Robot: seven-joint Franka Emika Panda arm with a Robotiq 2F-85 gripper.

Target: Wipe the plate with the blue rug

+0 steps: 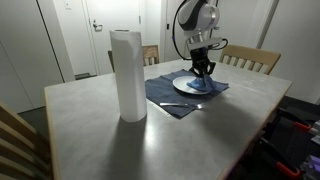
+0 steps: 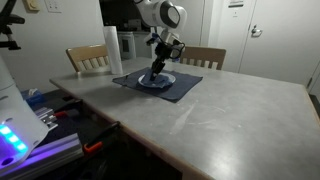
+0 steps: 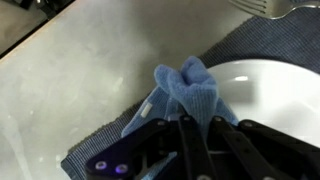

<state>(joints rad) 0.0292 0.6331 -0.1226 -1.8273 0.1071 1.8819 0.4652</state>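
Note:
A white plate (image 3: 275,90) lies on a dark blue placemat (image 1: 165,92) on the grey table; it shows in both exterior views (image 1: 190,85) (image 2: 160,80). My gripper (image 3: 198,128) is shut on a bunched light blue rag (image 3: 190,88) and presses it down on the plate's edge. In both exterior views the gripper (image 1: 203,70) (image 2: 157,70) stands right over the plate. A metal utensil (image 1: 180,104) lies on the placemat's near edge.
A tall white paper towel roll (image 1: 127,75) stands on the table in front of the placemat; it also shows in an exterior view (image 2: 113,50). Wooden chairs (image 1: 250,60) (image 2: 88,58) stand round the table. A utensil tip (image 3: 270,8) shows at the wrist view's top.

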